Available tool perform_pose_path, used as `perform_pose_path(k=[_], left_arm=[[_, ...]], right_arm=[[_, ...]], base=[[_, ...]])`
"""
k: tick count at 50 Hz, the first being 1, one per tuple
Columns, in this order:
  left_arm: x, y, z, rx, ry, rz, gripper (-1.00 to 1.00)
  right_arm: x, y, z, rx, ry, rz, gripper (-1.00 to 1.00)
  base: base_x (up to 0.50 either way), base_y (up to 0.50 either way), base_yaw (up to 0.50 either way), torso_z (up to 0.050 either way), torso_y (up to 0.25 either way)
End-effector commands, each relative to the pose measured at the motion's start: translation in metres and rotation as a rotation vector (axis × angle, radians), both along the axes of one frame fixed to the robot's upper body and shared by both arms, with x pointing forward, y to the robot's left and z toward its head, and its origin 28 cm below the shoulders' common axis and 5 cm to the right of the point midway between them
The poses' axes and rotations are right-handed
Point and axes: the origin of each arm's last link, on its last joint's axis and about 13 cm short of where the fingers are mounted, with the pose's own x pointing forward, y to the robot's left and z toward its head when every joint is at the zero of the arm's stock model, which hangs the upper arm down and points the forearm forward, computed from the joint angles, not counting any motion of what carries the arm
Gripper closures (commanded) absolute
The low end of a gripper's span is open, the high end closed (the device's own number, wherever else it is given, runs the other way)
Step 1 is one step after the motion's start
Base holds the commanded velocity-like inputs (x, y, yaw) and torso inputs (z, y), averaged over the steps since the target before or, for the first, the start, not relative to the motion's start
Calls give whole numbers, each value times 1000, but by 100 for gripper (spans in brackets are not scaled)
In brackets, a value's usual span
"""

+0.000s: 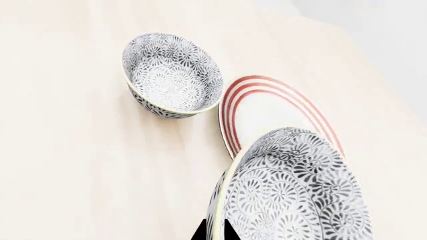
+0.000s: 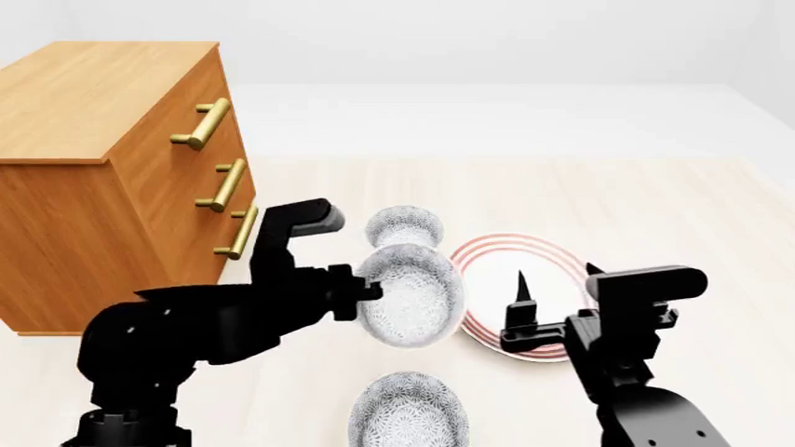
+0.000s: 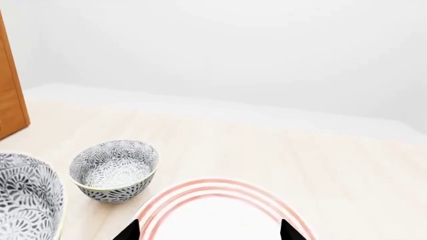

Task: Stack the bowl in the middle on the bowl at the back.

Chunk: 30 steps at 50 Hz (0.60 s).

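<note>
Above the bench [image 2: 646, 214], tipped on its side, the middle bowl [image 2: 410, 298] hangs from the left claw [image 2: 368, 291], which pinches its rim; in the left wrist view the two dark fingertips [image 1: 202, 233] straddle the rim edge. The back bowl [image 2: 407, 228] sits upright just beyond it, beside the red-ringed plate [image 2: 534, 265]; a third bowl [image 2: 408, 421] lies nearer the robot. The right claw [image 2: 556, 296] hovers over the plate, spread wide and holding nothing. A wooden dresser [image 2: 112, 177] stands to the left.

The held bowl looks like glazed ceramic: stiff, fairly heavy for a rim pinch, slick, and liable to chip if dropped or knocked against its twin. A rim grip is likely the only workable hold, since the wall is too wide to span, but the bowl can swing or slip in it. I judge it should be levelled before it is lowered, centred, into the nearer bowl, and released only once the two nest.
</note>
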Motion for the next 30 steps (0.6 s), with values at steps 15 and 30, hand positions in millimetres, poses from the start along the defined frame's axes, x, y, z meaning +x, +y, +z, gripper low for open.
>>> perform_pose_path(k=[15, 30], left_arm=[[-53, 8, 5, -26, 81, -99, 100], [-80, 8, 7, -59, 109, -128, 100]], right_arm=[[-1, -5, -2, 11, -5, -20, -100], [1, -4, -5, 5, 6, -24, -100]], base=[[0, 0, 0, 0, 0], [0, 0, 0, 0, 1]])
